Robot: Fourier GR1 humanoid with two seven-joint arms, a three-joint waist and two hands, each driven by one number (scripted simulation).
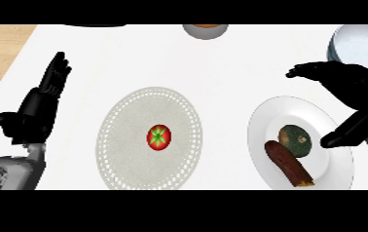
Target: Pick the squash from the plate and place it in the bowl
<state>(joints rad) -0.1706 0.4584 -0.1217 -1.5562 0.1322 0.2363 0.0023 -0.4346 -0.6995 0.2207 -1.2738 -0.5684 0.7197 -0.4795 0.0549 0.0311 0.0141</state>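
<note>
white counter spans the view, with a tan strip at its upper left edge. a round, pale, dotted mat lies at centre-left, with a red tomato on its middle. white plate sits at the right, partly under the right hand. a bowl is cut off by the upper right corner, just beyond that hand. a smaller grey bowl with something orange inside sits at the top edge, mid-counter.

right hand hangs above the plate's upper right, fingers spread and relaxed, thumb pointing down near the squash; grasping nothing. left hand rests at the left edge, fingers straight and up, released.

on the plate: a long brown vegetable, and touching it, the dark green squash.
</note>
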